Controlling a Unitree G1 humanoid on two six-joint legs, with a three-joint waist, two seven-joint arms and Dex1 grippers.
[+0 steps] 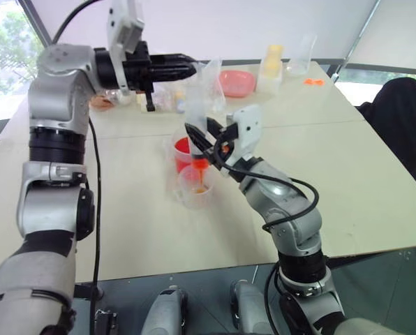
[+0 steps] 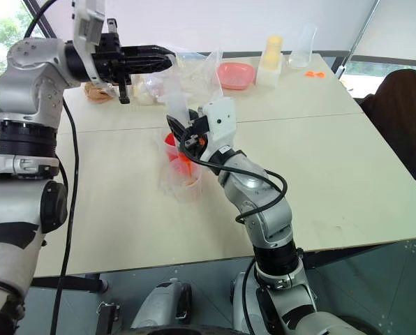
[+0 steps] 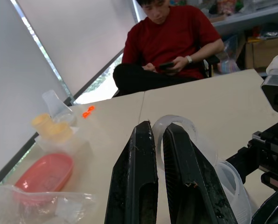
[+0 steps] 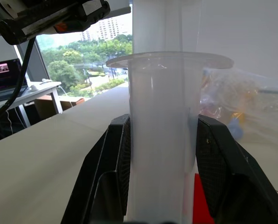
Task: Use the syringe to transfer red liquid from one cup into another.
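The syringe (image 1: pixel 196 112) stands upright over the two cups, and my right gripper (image 1: pixel 206 136) is shut on its clear barrel (image 4: pixel 160 140). Its lower end shows orange-red; I cannot tell which cup it dips into. The taller cup (image 1: pixel 182 150) holds the red liquid (image 1: pixel 182 160). In front of it stands the shorter clear cup (image 1: pixel 194 190), with an orange tint at the bottom. My left gripper (image 1: pixel 189 68) reaches in level from the left above the syringe. Its fingertips (image 3: pixel 148 128) are shut on the clear ring (image 3: pixel 178 122) at the plunger's top.
At the back of the table (image 1: pixel 347 181) are a pink bowl (image 1: pixel 236 82), clear plastic bags (image 1: pixel 211 73), yellow containers (image 1: pixel 272 61), a clear tumbler (image 1: pixel 302 54) and small orange bits (image 1: pixel 313 82). A person in a red shirt (image 3: pixel 171 37) sits past the table's right side.
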